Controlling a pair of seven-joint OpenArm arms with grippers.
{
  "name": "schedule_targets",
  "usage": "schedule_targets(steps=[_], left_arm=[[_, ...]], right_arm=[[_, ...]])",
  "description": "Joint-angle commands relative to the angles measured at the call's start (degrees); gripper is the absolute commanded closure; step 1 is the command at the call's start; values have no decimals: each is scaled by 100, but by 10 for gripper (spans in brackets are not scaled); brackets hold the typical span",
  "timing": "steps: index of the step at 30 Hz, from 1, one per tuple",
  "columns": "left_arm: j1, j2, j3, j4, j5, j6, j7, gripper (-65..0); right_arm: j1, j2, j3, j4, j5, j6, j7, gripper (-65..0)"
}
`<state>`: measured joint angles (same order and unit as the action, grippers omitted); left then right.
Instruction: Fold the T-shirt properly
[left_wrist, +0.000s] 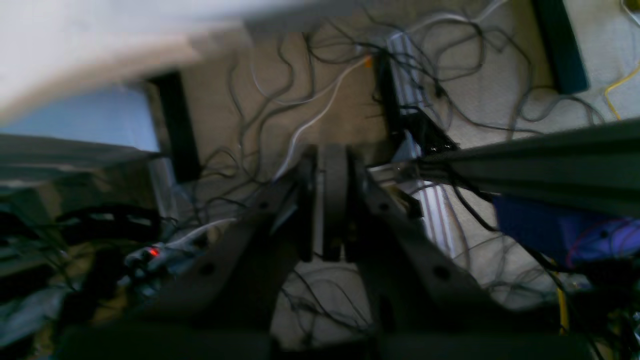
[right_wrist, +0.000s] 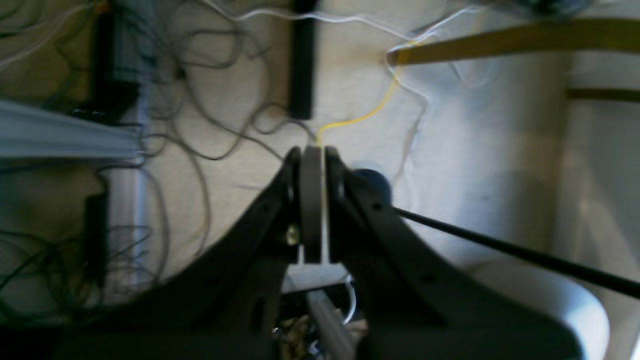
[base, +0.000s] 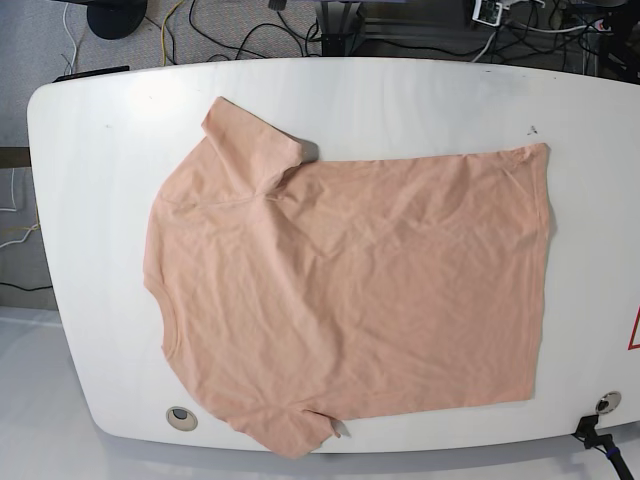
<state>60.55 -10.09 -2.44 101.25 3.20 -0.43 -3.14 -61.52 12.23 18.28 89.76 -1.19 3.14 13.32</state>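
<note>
The peach T-shirt (base: 350, 290) lies spread flat on the white table (base: 400, 95) in the base view. Its neckline (base: 163, 300) faces left and its hem runs down the right side. One sleeve (base: 250, 140) points to the far left corner, the other (base: 290, 430) lies at the near edge. Neither arm shows in the base view. In the left wrist view my left gripper (left_wrist: 332, 155) is shut with nothing in it, over floor and cables. My right gripper (right_wrist: 312, 150) is likewise shut and empty above the floor.
Tangled cables (left_wrist: 310, 100) and metal frame rails (left_wrist: 550, 160) cover the floor under both wrists. A yellow cable (right_wrist: 370, 112) runs past the right gripper. The table has round grommets at its near corners (base: 181, 417) (base: 607, 402).
</note>
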Motion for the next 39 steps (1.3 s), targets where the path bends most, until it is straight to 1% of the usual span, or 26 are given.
schedule_targets(steps=[1,3,4,8,11,12,15,17,21,26,29,33,34,39], left_arm=[[140,-97,-119,348,31,30,-213,-19],[155,-154,-193,632,53,0,-242,-32],[71,-111,-177,605,-37,-24,-214,-12],[83,-145,-223,960,7,-67,-139,-30],[99,-177,-267,1197,27,-185,-25,-45],[86,-226,-293,1248,8,-268,9,-52],[73,-330,-349,1440,-8,-756,59,-62],[64,-406,-401,1573,-6,-975,68,-68],[38,-508,-477,1835,-43,-1048,73,-72],[-54,-446,-531,1886,-76,-1188,-106,-75],[-183,-442,-574,1854,-133,-1238,-125,-72],[-415,-441,-622,1836,-240,-1279,-68,-80],[-401,-438,-576,1963,-200,-1247,-185,-70],[-479,-458,-588,2250,-199,-1237,-211,-83]], right_arm=[[-120,42,118,492,7,3,-10,-64],[-151,44,148,883,35,-22,-166,-116],[21,44,194,768,79,217,4,-58],[219,85,653,1178,94,477,-34,-57],[345,96,832,1454,113,623,-56,-58],[347,103,879,1540,114,680,-71,-58],[411,108,915,1890,144,930,-84,-57],[400,122,889,2155,201,1076,-118,-57],[466,134,855,2692,605,1322,-349,-60],[783,130,864,3204,1292,1638,-987,-62],[1048,146,867,3309,1660,1685,-1530,-66],[1425,157,870,3261,2020,1640,-2309,-74],[1458,107,941,3297,1929,1704,-2103,-46],[1727,-32,1068,3284,1914,1704,-2138,-39]])
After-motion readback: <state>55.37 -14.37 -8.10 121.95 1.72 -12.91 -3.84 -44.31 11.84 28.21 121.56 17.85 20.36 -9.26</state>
